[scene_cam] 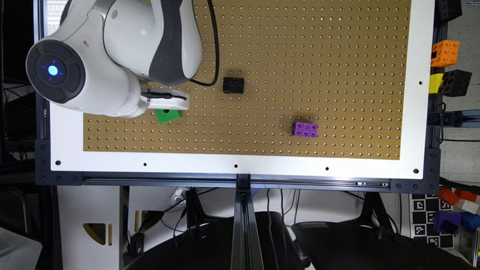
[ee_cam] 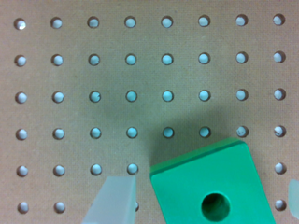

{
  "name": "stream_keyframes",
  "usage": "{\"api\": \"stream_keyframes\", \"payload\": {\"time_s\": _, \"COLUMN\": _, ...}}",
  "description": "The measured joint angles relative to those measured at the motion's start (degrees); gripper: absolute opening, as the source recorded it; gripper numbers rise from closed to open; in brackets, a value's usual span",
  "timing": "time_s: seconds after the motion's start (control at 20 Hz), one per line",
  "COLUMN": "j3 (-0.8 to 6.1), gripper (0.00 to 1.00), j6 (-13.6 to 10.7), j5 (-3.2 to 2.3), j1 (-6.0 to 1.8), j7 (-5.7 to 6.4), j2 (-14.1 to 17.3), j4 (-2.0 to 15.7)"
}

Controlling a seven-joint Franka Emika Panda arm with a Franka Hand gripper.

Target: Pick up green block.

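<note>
Arm: the white Franka arm (scene_cam: 112,52) comes in from the upper part of the exterior view's left, its big joint with a blue light over the edge of the tabletop.
Gripper: the gripper (scene_cam: 170,100) shows in the exterior view as a white part past the wrist, right above the green block; in the wrist view (ee_cam: 205,200) it straddles the block.
Jaws: spread apart and released, one pale finger (ee_cam: 114,200) just beside one side of the block, a sliver of the other finger at the far side; whether either pad touches the block I cannot tell, as the picture is cut off there.
Green block: the green block (scene_cam: 167,115) sits on the tabletop toward the exterior view's left, partly hidden under the gripper; in the wrist view (ee_cam: 187,182) its top face shows one round dark hole, and the block lies turned a little against the rows of holes.
Tabletop: a brown pegboard tabletop (scene_cam: 300,56) with a white border, dotted with rows of small holes.
Black block: a small black block (scene_cam: 233,85) lies near the middle, well apart from the green block, toward the exterior view's right of it.
Purple brick: a purple six-stud brick (scene_cam: 305,129) lies further toward the exterior view's right, apart from both others.
Beyond the tabletop: orange, yellow and black blocks (scene_cam: 446,67) stand off the board's edge at the exterior view's right.
</note>
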Motion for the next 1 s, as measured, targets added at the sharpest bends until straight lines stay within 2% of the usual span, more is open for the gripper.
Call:
{"api": "stream_keyframes", "payload": {"time_s": 0.15, "j3": 0.00, "gripper": 1.00, "j6": 1.14, "j5": 0.00, "j1": 0.00, "j7": 0.00, "j2": 0.95, "j4": 0.00}}
{"api": "stream_keyframes", "payload": {"time_s": 0.75, "j3": 0.06, "gripper": 1.00, "j6": 1.36, "j5": 0.00, "j1": -0.01, "j7": 0.00, "j2": 1.45, "j4": 0.08}}
{"api": "stream_keyframes", "payload": {"time_s": 1.0, "j3": 0.69, "gripper": 1.00, "j6": 1.51, "j5": 0.03, "j1": 0.11, "j7": 0.14, "j2": 2.36, "j4": 1.76}}
